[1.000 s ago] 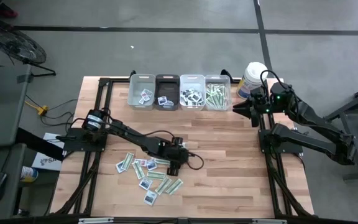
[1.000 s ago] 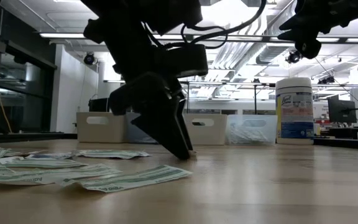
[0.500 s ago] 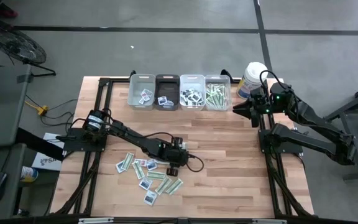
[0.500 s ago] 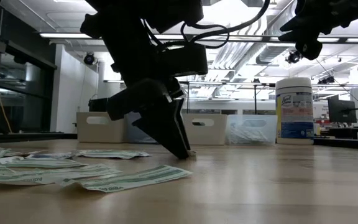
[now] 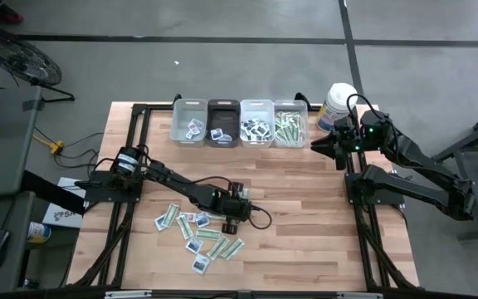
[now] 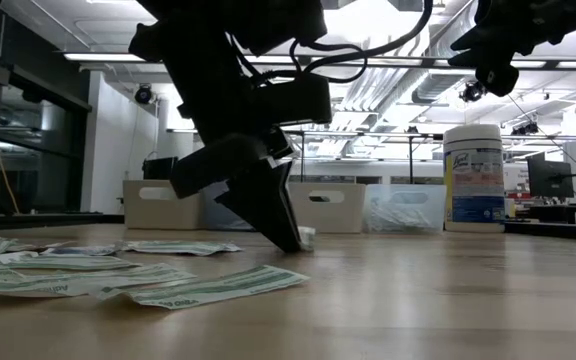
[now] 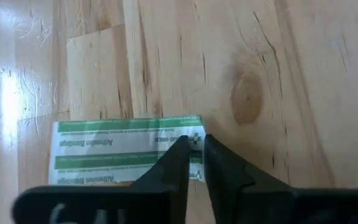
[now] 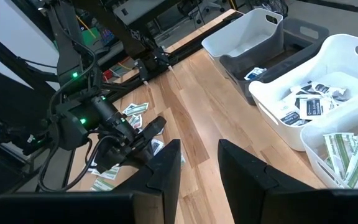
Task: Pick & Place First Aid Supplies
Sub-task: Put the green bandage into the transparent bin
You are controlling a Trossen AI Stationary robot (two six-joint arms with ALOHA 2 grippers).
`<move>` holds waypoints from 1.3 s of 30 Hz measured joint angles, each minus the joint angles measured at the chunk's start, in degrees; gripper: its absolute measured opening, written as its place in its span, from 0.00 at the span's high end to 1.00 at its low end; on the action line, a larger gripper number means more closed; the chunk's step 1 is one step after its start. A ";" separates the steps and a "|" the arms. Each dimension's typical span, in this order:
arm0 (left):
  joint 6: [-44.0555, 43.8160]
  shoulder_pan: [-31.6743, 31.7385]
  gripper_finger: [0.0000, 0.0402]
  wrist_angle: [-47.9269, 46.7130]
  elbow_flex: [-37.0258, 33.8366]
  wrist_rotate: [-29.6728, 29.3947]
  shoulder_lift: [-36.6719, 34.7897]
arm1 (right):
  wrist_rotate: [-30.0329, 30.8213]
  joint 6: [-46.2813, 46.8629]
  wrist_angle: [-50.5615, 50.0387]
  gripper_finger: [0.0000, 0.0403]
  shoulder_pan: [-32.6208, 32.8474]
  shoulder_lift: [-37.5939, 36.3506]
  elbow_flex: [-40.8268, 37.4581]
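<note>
Green-and-white strip packets and squarish white packets (image 5: pixel 197 234) lie spread flat on the wooden table's near left part. My left gripper (image 5: pixel 231 226) stands at the right edge of this spread, pointing steeply down, its fingers closed on the end of one green-and-white strip packet (image 7: pixel 120 149). My right gripper (image 5: pixel 315 148) waits high at the table's far right, open, nothing between its fingers (image 8: pixel 197 168). My left gripper pinches the strip packet's end (image 7: pixel 194 132) between its two fingertips, coming from above at a steep slant. The fingers lie roughly across the strip. That end curls up a little at the fingertips (image 6: pixel 305 238); the rest of the packet lies flat on the table.
Four small bins (image 5: pixel 239 123) stand in a row at the far edge, holding packets. A tall white canister (image 5: pixel 338 104) stands to their right, beside my right arm. Bare wood (image 5: pixel 305 216) lies right of the packet spread.
My left gripper's fingers have closed together onto the strip packet's end, staying at the same spot on the table. The packet's end has curled up at the fingertips.
</note>
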 joint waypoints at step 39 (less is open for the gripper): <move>35.68 0.61 1.00 -27.45 33.07 -13.06 0.46 | -7.71 6.39 8.39 0.75 0.60 4.43 -7.43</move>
